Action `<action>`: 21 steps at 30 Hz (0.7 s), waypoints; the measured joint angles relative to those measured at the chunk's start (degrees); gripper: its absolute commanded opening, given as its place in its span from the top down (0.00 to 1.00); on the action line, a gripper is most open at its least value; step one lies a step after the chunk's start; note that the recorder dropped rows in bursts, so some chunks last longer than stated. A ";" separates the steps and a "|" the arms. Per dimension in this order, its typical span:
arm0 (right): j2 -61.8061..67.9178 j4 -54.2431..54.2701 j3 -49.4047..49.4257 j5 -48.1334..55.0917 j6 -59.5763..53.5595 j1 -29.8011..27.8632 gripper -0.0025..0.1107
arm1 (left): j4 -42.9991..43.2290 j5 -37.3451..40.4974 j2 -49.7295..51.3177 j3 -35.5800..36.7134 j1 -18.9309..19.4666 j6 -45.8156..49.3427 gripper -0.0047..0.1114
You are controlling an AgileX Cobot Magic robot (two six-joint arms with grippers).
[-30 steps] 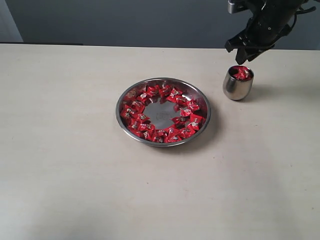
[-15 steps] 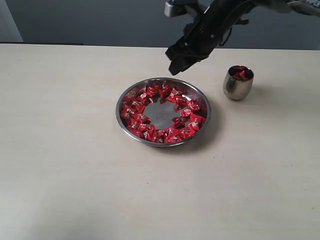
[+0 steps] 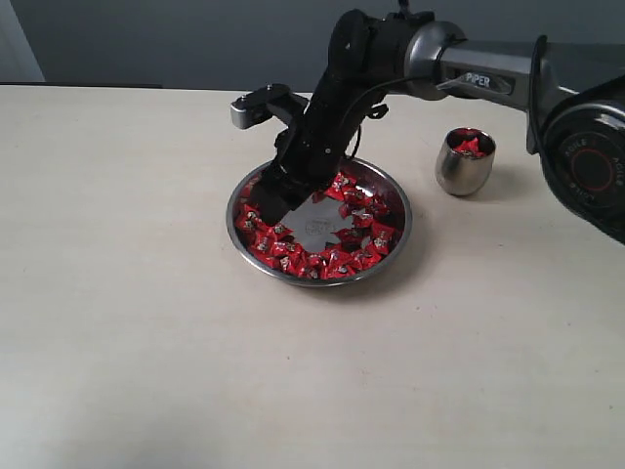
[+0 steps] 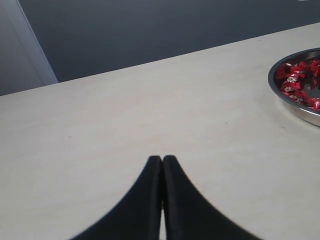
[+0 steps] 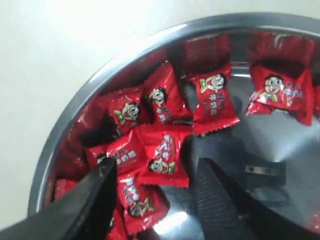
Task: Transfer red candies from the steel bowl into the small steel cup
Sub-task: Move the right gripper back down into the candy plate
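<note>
Pale table (image 3: 146, 342); right fingers (image 5: 92, 200) wide apart astride red candies (image 5: 162, 157) in steel bowl (image 3: 322, 281), empty; left fingers (image 4: 147, 200) closed.

Soft, even light fills the exterior view; the pale table (image 3: 146, 342) is bright, the wall (image 3: 146, 39) behind it dim; faint, soft-edged shadows lie to the right of the cup (image 3: 465, 164) and the bowl (image 3: 407, 223); the bowl's bare bottom mirrors the dark arm (image 3: 332, 107); close up, the table beside the bowl washes out near white, the candies (image 5: 162, 157) are sharp with small glints, the right gripper (image 5: 155, 169) has blurred fingers (image 5: 95, 200); the left gripper (image 4: 162, 159) is a soft black silhouette
</note>
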 measured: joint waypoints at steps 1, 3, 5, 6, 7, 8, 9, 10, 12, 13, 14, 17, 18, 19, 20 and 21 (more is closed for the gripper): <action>0.50 0.00 0.00 -0.48 0.00 0.11 0.56 | 0.00 0.00 0.00 0.00 0.00 0.00 0.96; 1.17 0.00 0.00 -1.19 0.00 0.26 0.56 | 0.00 0.00 0.00 0.00 0.00 0.00 0.96; 1.80 0.00 0.00 -1.47 0.00 0.31 0.56 | 0.00 0.00 0.00 0.00 0.00 0.00 0.96; 2.04 0.00 0.00 -1.50 0.00 0.31 0.56 | 0.00 0.00 0.00 0.00 0.00 0.00 0.96; 2.27 0.00 0.00 -1.61 0.00 0.40 0.56 | 0.00 0.00 0.00 0.00 0.00 0.00 0.96; 2.66 0.00 0.00 -1.74 0.00 0.40 0.56 | 0.00 0.00 0.00 0.00 0.00 0.00 0.96; 2.88 0.00 0.00 -1.87 0.00 0.40 0.56 | 0.00 0.00 0.00 0.00 0.00 0.00 0.96; 3.18 0.00 0.00 -1.98 0.00 0.40 0.56 | 0.00 0.00 0.00 0.00 0.00 0.00 0.96; 3.57 0.00 0.00 -2.24 0.00 0.40 0.56 | 0.00 0.00 0.00 0.00 0.00 0.00 0.96; 3.68 0.11 0.00 -2.49 0.00 0.40 0.56 | 0.00 0.00 0.00 0.00 0.00 0.00 0.96; 3.80 0.11 0.00 -2.57 0.00 0.40 0.56 | 0.00 0.00 0.00 0.00 0.00 0.00 0.96; 3.80 0.21 0.00 -2.88 0.00 0.40 0.70 | 0.00 0.00 0.00 0.00 0.00 0.00 0.96; 3.80 0.21 0.00 -2.88 0.00 0.40 0.77 | 0.00 0.00 0.00 0.00 0.00 0.00 0.96; 3.80 0.21 0.00 -2.88 0.11 0.40 0.84 | 0.00 0.00 0.00 0.00 0.00 0.00 0.96; 3.80 0.21 0.00 -2.88 0.11 0.40 0.90 | 0.00 0.00 0.00 0.00 0.00 0.00 0.96; 3.80 0.21 0.00 -2.93 0.11 0.40 0.95 | 0.00 0.00 0.00 0.00 0.00 0.00 0.96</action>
